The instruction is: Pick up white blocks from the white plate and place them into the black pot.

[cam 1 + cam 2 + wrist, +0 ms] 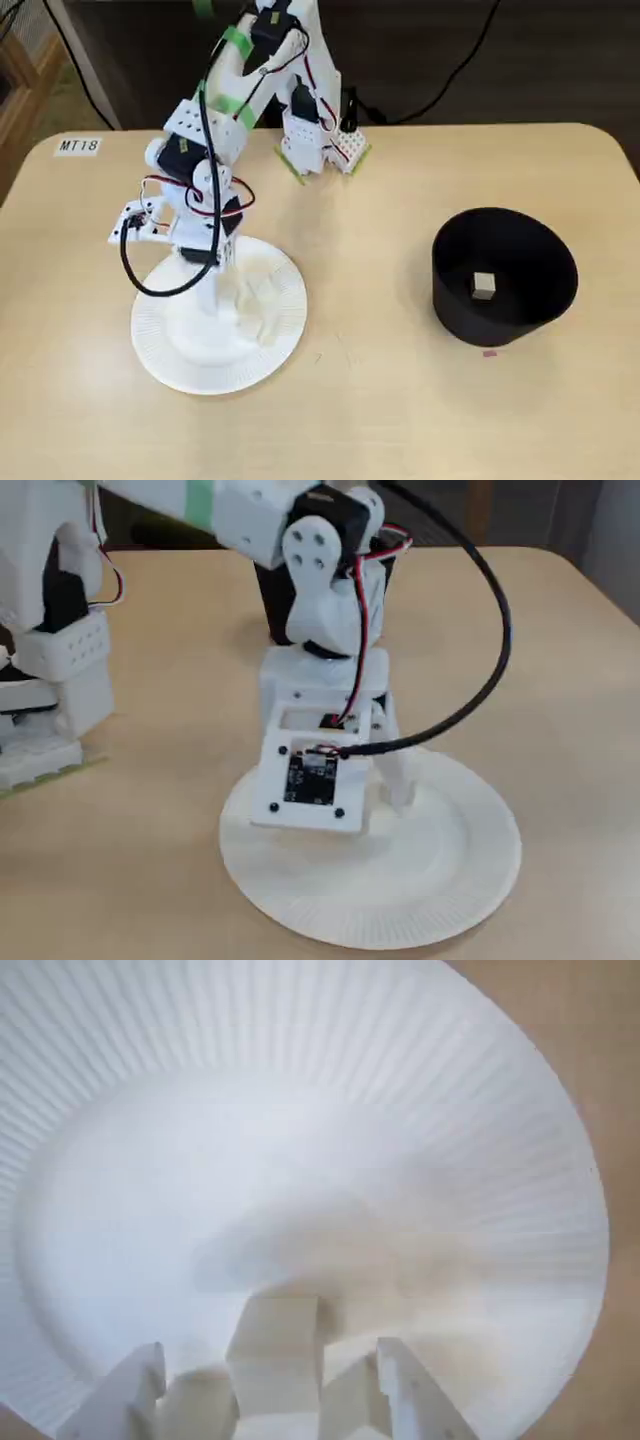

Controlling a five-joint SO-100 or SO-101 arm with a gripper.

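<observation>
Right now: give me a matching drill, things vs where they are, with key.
1. gripper
2. white block
3. black pot
4. MT18 label

A. far left table corner in a fixed view
B. inside the pot
C. down over the white plate
D. standing right of the plate in a fixed view

Pairs: 1-C, 2-B, 3-D, 4-A

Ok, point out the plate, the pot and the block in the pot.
plate [285,330]: a fixed view, ribbed rim at right.
pot [455,310]: a fixed view, outer wall at lower left.
block [485,286]: a fixed view, its top, on the pot's floor.
</observation>
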